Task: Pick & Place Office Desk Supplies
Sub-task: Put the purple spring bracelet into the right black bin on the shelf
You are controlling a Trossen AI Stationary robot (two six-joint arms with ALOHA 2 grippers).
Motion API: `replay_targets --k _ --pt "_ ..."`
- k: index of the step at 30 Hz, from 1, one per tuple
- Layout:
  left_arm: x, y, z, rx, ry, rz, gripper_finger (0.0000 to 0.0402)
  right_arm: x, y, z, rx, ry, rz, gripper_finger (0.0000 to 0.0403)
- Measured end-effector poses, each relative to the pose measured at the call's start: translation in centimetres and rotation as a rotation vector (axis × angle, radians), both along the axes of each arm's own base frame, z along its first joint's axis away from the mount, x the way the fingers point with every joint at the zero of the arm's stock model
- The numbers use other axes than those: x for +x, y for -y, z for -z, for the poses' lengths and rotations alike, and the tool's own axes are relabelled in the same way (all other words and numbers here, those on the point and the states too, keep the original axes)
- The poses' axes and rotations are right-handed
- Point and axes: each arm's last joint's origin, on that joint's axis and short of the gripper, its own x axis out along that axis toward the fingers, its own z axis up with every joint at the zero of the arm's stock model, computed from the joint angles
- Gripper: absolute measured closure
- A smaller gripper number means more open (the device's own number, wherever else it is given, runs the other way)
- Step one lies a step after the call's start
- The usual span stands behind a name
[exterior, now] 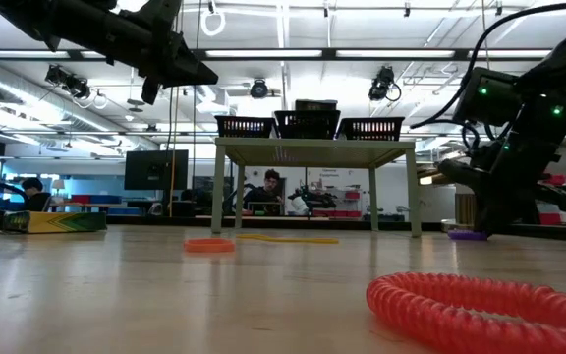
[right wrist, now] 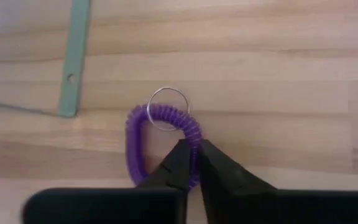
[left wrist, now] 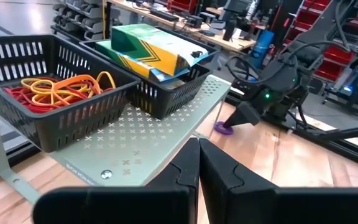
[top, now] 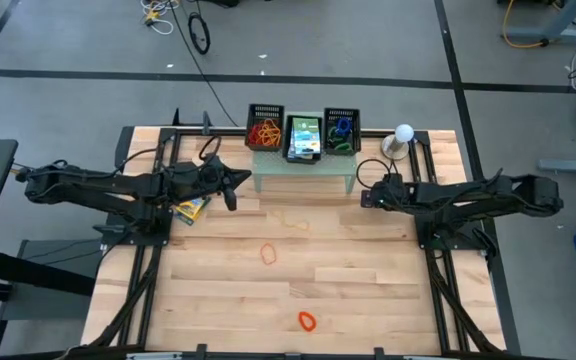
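Taking the pale green stand (top: pixel 303 165) at the back of the worktop (top: pixel 228 300) as the anchor. Off to its left, the left end effector (top: pixel 234 187) hangs in the air with its fingers pressed together and nothing in them. Just beyond it, further left of the stand, a yellow-and-green box (top: pixel 192 208) lies flat on the wood, partly tucked under the arm.

On top of the stand sit three black baskets in a row. The left basket (top: pixel 264 127) is full of red and orange rubber bands (left wrist: pixel 55 90), the middle basket (top: pixel 303 137) has printed yellow-and-green boxes (left wrist: pixel 151 50) stacked in it, and the right basket (top: pixel 341 130) holds blue and green loops.

In front of the stand there's a pale yellowish band (top: pixel 290 220) close by, then an orange loop (top: pixel 268 254) further out, and an orange-red coil loop (top: pixel 307 321) farthest from it, near the front edge.

Right of the stand's right leg, the right end effector (right wrist: pixel 194 152) is down at the wood with its tips pinched on a purple coil loop (right wrist: pixel 143 140), which has a small metal ring (right wrist: pixel 168 107) on it and lies flat on the worktop. A white ball-topped thing (top: pixel 400 138) stands just right of the stand's back corner.
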Motion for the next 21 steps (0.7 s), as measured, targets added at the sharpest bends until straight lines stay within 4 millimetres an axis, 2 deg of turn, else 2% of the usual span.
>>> replay_targets --k 2,4,8,12,15,21 --pt "0.0 0.0 0.0 -0.008 0.003 -0.005 0.0392 0.0 -0.3 -0.3 0.014 0.04 -0.008 0.0388" --pt "0.0 0.1 0.0 -0.013 0.005 -0.004 0.0392 0.1 -0.6 -0.9 0.021 0.084 -0.025 0.0392" --pt "0.0 0.4 0.0 -0.011 0.006 -0.005 0.0392 0.3 -1.1 -3.7 0.006 0.066 -0.065 0.0386" --pt "0.0 0.6 0.1 -0.011 -0.005 0.001 0.0392 0.8 -1.8 -8.3 -0.065 0.028 -0.116 0.0392" --pt "0.0 0.6 0.2 -0.013 -0.023 0.0 0.0392 1.2 -2.3 -12.9 -0.12 0.035 -0.151 0.0392" --pt "0.0 0.6 0.3 -0.015 -0.027 -0.005 0.0392 0.4 -3.1 -21.5 -0.244 0.02 -0.17 0.039"
